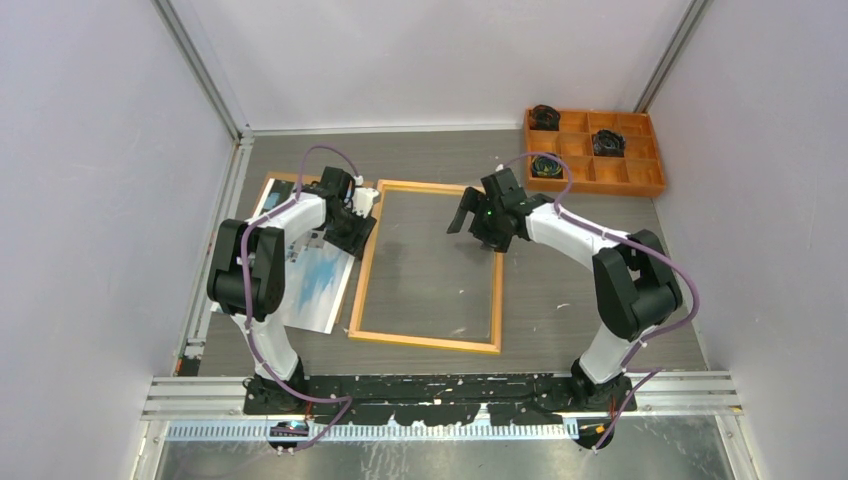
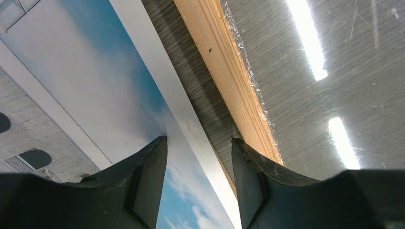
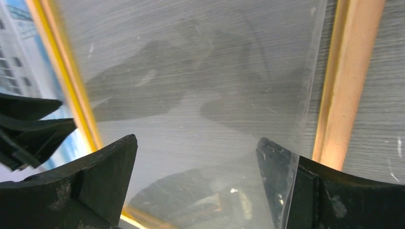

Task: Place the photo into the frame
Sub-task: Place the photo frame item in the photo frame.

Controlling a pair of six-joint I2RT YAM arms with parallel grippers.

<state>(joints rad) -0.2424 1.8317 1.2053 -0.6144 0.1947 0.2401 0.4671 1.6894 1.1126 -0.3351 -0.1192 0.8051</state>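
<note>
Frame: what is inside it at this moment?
Only a clear sheet lies inside the frame, grey table showing through. The photo lies outside, left. The right pincer hides the far right corner.

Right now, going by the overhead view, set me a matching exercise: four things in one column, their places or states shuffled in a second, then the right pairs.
Things:
1. rectangular paper photo of a white building under blue sky
2. large rectangular light-wood frame
3. orange wooden compartment tray
4. right hand

Places or states:
A. far right corner of the grey table
B. open, hovering over the frame's far right part
C. lying flat just left of the frame
D. mid-table, around a clear sheet

Pairs: 1-C, 2-D, 3-A, 4-B.
</note>
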